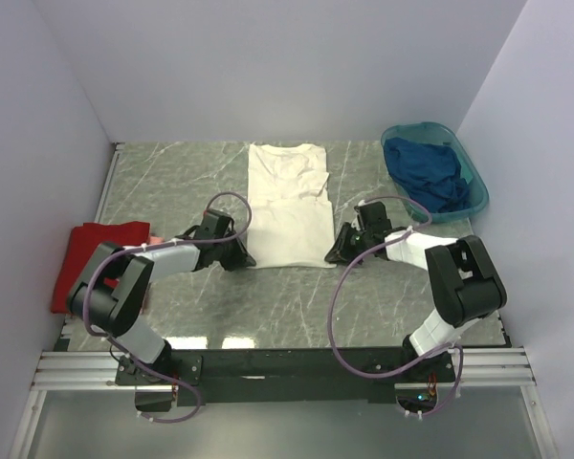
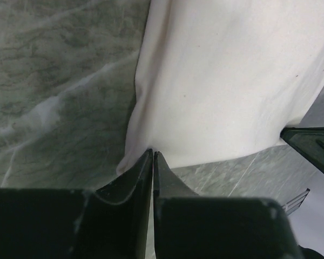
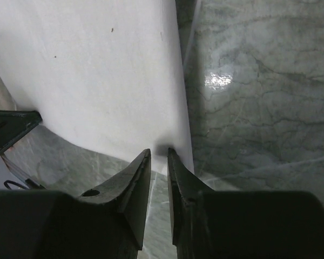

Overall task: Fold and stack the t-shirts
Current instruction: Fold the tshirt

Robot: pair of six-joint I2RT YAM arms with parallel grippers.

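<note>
cream-white t-shirt (image 1: 287, 206): light, limp, drapes
grip pts: near fold corners, pinch all layers
L jaws: shut on L fold corner (image 2: 130, 159)
R jaws: narrow gap at R fold corner (image 3: 183, 154), hold unclear

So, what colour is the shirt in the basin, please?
The shirt is dark blue, clearest in the top view.

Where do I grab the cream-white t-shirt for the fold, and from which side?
Best take the cream-white t-shirt by its near fold corners, coming low from the arms' side. It lies flat, collar far, folded edge nearest, so those corners are ends of the fold; the left pincer and right pincer sit there.
</note>
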